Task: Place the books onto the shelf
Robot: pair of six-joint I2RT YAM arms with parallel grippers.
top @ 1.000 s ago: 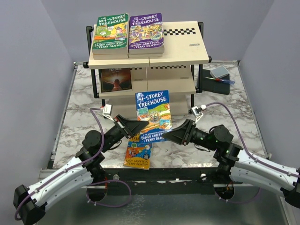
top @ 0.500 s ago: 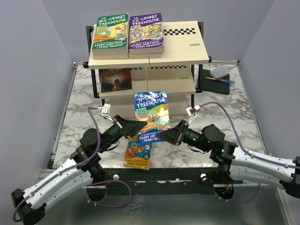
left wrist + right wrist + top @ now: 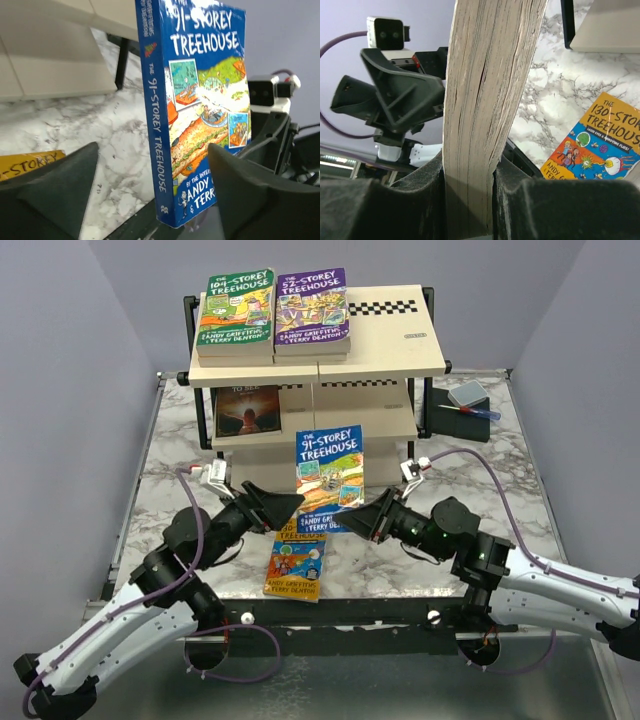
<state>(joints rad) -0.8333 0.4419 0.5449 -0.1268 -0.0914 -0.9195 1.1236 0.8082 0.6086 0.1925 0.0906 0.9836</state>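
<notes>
Currently right gripper point(image 3: 368, 523) clamps the blue book point(image 3: 329, 475) upright; left gripper point(image 3: 288, 504) gapes wide, gripping nothing. Next, likely: carry it far onto the shelf point(image 3: 400, 340).

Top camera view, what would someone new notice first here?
The blue 91-Storey Treehouse book is upright in front of the shelf, gripped near its lower edge by the right gripper, with the left gripper open beside it. A green book and a purple book lie side by side on the shelf's top board, left end.
</notes>
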